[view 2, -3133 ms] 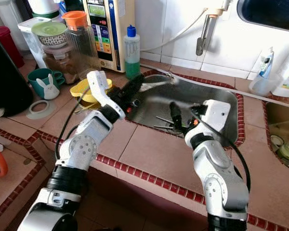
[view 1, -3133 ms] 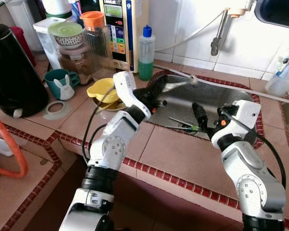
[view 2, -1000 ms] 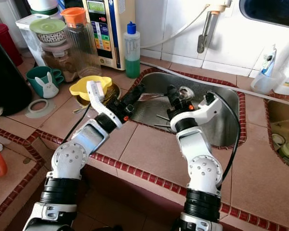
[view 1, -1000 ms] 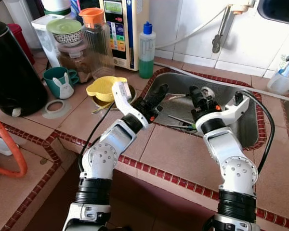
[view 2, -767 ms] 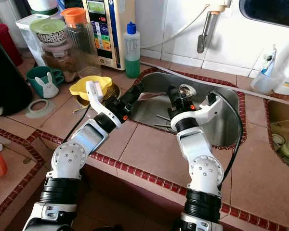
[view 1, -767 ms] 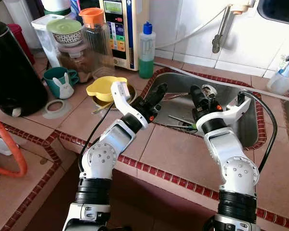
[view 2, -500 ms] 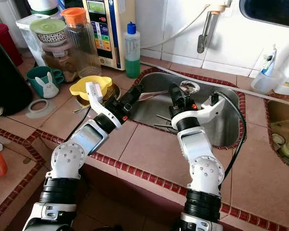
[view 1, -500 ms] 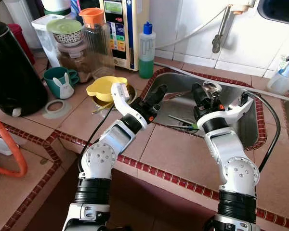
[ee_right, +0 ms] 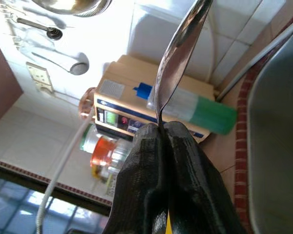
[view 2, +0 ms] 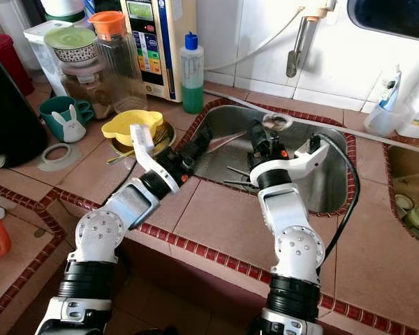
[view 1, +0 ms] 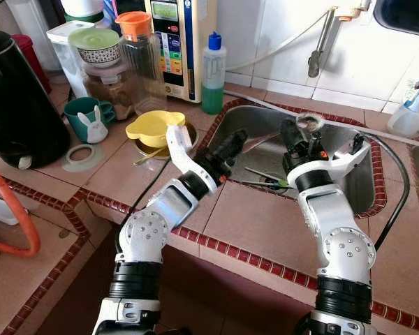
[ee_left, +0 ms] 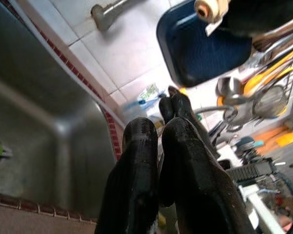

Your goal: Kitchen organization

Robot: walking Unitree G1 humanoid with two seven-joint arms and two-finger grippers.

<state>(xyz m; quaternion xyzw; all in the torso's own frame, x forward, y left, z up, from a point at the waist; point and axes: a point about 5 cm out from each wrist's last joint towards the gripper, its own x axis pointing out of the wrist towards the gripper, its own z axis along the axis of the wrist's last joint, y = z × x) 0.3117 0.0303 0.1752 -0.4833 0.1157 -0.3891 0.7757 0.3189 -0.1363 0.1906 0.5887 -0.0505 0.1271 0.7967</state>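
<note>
A steel sink (view 1: 339, 178) is set into the tiled counter. My right gripper (view 1: 298, 139) is over its middle, shut on the handle of a metal spoon (view 1: 309, 123) whose bowl points up toward the back wall. The right wrist view shows the spoon (ee_right: 178, 63) standing out from the closed fingers (ee_right: 146, 161). Several utensils (view 1: 264, 183), one with a green handle, lie on the sink floor below. My left gripper (view 1: 234, 143) is shut and empty over the sink's left rim; its fingers (ee_left: 141, 146) press together.
A yellow bowl (view 1: 152, 128) sits left of the sink on the counter. Behind it stand a green soap bottle (view 1: 211, 77) and an orange-lidded jug (view 1: 140, 56), and to its left a teal bunny mug (view 1: 87, 120) and a black kettle (view 1: 17, 105). A tap pipe (view 1: 320, 45) hangs from the wall.
My right gripper has turned and risen, and now holds the spoon that my left gripper held before. The left gripper has shifted slightly right along the sink's rim.
</note>
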